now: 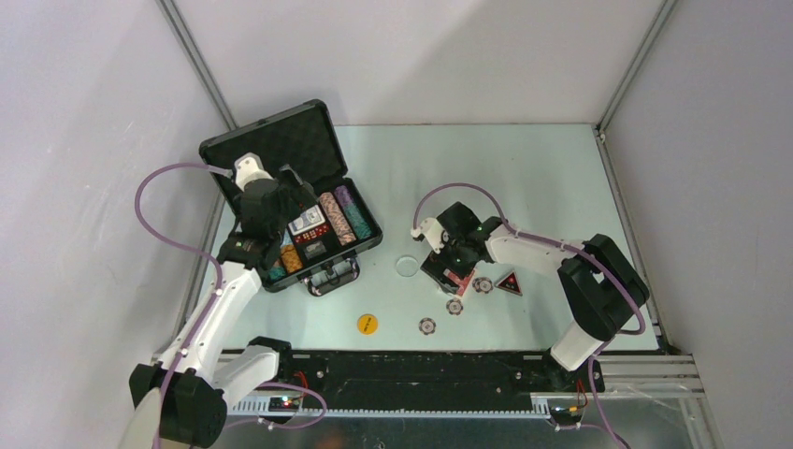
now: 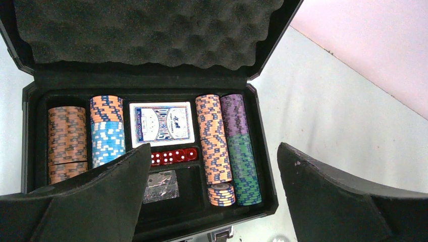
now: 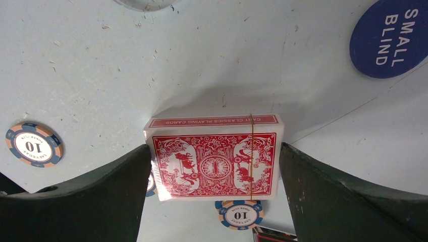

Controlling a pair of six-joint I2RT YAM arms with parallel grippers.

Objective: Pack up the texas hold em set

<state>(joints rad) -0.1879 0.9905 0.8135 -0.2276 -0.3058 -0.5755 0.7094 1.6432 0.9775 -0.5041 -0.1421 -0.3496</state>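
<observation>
The right gripper (image 3: pixel 214 150) is clasping the red deck (image 3: pixel 214 169) along its long axis, one finger bearing on each short end. The deck appears to be riding just above the table (image 3: pixel 101 75) and overlapping a loose chip (image 3: pixel 241 214). The open briefcase (image 1: pixel 271 140) is lying well to that gripper's left, nearer the left gripper (image 2: pixel 213 146), which is hovering over it with jaws spread, above the blue deck (image 2: pixel 162 123).
</observation>
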